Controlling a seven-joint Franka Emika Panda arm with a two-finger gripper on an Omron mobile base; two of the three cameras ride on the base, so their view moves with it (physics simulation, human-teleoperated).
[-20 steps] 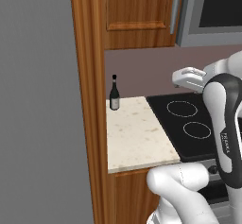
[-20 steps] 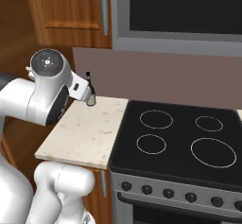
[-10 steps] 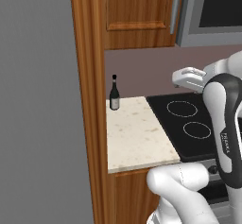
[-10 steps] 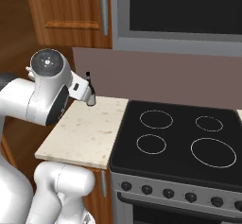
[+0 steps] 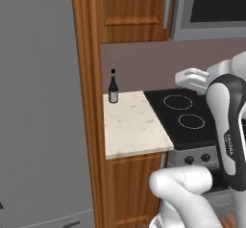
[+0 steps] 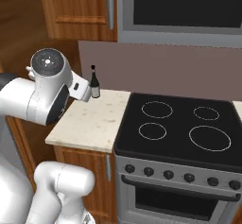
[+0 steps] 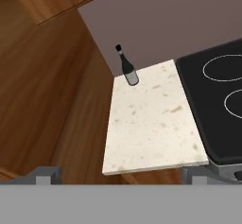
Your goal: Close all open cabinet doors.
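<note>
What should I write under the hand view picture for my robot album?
A dark bottle stands at the back of a speckled counter beside the black stovetop, against a mauve-brown wall.

One upper cabinet door of reddish-brown wood, with recessed framed panel, hangs above the worktop. Its vertical silver bar handle runs along the edge nearest the microwave. It sits flush and shut.

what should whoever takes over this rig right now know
Gripper: tips apart, holding nothing, hanging above the counter.
Cabinet door above the counter looks shut, its handle beside the microwave. No open door is in sight here.
A bottle stands at the counter's back corner, next to the stove.
Left: find any open doors elsewhere and close them.
</note>
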